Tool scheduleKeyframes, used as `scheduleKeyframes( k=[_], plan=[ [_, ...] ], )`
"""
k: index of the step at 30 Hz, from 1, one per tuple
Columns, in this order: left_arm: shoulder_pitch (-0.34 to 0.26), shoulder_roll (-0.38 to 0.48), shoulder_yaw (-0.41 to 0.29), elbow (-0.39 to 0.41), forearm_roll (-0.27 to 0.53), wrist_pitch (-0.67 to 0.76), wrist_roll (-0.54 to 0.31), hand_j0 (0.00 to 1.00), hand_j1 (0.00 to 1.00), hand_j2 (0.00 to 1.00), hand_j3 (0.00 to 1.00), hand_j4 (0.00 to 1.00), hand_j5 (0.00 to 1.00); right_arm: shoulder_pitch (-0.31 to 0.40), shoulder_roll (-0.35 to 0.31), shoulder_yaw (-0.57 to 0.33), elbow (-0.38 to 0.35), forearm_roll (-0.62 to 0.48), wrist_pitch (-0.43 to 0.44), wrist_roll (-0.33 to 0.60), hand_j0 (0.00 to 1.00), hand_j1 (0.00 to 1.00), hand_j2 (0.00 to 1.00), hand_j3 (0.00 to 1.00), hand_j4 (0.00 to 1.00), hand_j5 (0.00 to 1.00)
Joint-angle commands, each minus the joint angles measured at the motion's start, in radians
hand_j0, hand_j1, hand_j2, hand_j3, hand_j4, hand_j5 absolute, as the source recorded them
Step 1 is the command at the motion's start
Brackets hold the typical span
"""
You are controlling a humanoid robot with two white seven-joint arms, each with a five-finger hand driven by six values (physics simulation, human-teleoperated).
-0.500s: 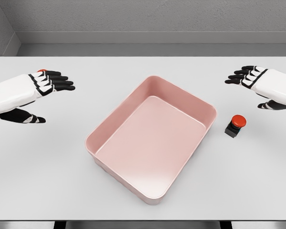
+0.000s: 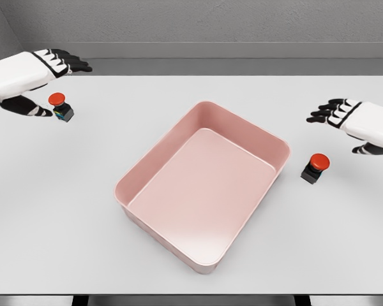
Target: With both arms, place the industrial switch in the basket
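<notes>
A pink basket stood on the white table, turned at an angle, and nothing lay inside it. To the right of the basket, just beside its right corner, an industrial switch stood upright on its black base with the red button on top. Nothing stood between this switch and the basket. The right hand hovered above and to the right of this switch, apart from it, with the fingers spread and holding nothing. Far to the left of the basket, a second switch stood upright near the table's back edge. The left hand hung just beside it, fingers extended, thumb below, not gripping it.
</notes>
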Motion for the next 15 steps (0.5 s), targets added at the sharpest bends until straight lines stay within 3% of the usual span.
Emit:
scheduleKeyframes(
  k=[1,5,8,10,15],
  plan=[
    [-0.002,-0.060,-0.037,0.028,-0.001,0.149,-0.186,1.00,1.00,1.00,1.00,1.00,1.00,0.003,-0.002,0.020,0.001,-0.004,0.001,-0.001,1.00,1.00,1.00,1.00,1.00,1.00],
    [-0.029,-0.097,-0.060,0.028,-0.035,0.162,-0.195,1.00,1.00,1.00,1.00,1.00,1.00,0.005,0.006,0.055,0.001,-0.006,0.001,-0.001,1.00,1.00,1.00,1.00,1.00,1.00],
    [-0.048,-0.120,-0.060,0.030,-0.038,0.290,-0.206,1.00,1.00,1.00,1.00,1.00,1.00,0.008,0.021,0.060,0.001,-0.003,0.001,-0.001,1.00,1.00,1.00,1.00,1.00,1.00],
    [-0.049,-0.127,-0.060,0.038,-0.038,0.335,-0.206,1.00,1.00,1.00,1.00,1.00,1.00,0.008,0.023,0.059,0.009,-0.003,0.001,-0.001,0.95,0.95,0.95,0.95,0.95,0.95],
    [-0.052,-0.172,-0.063,0.114,-0.039,0.408,-0.206,1.00,1.00,1.00,1.00,1.00,1.00,0.008,0.029,0.057,0.067,-0.007,0.001,-0.002,0.92,0.92,0.92,0.92,0.92,0.92]
  ],
)
